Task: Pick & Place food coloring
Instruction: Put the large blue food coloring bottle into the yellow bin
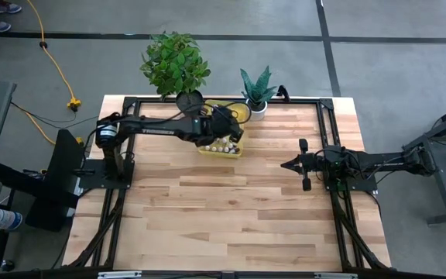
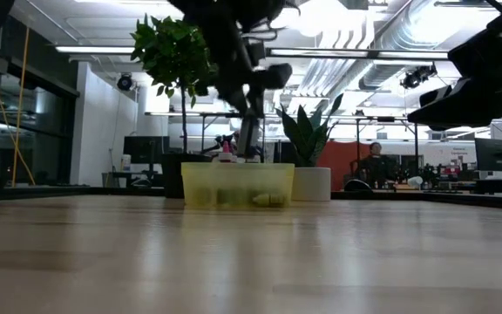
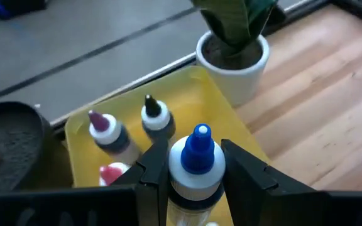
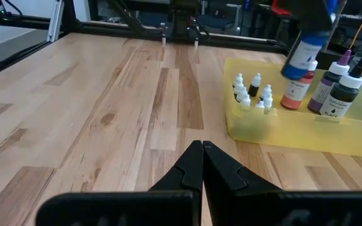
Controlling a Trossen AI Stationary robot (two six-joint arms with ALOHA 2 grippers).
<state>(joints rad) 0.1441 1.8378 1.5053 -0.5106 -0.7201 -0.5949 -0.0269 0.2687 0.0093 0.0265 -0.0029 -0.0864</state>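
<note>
so the left gripper (image 3: 197,179) is clamping a blue-capped food coloring bottle (image 3: 197,164) by its neck, holding it upright just above the yellow tray (image 4: 294,135) at the far side of the table, probably so it clears the rim without tipping. the purple-capped bottle (image 3: 109,134) and the black-capped one (image 3: 156,117) are standing in the tray's far end, with the tiny bottles (image 4: 251,92) bunching at the other end. the right gripper (image 4: 202,164) is waiting pinched together over bare wood on the right, well apart from the tray.
</note>
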